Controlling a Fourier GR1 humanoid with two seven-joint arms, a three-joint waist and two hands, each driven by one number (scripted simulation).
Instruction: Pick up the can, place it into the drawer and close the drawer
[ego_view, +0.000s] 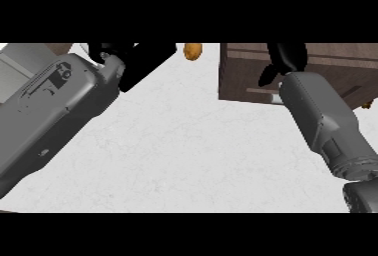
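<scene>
We see no can; our right hand (284, 60) hangs over the drawer (251, 75), fingers' state unclear; a can likely handles light, rigid, slippery.

The worktop (199, 150) is white with faint grey veining, and its bare surface fills the middle of the view, running from the centre down towards six o'clock. At about twelve o'clock, right at the top edge, lies a small orange-brown object (192, 51), rounded and longer than wide; what it is cannot be told. It rests on the white surface, just beside the dark wooden unit to its right, and part of it is cut off by the upper edge. At about ten o'clock, in the far corner, a pale grey panel (16, 67) shows, with a strip of brown (60, 48) to the right of it.
</scene>
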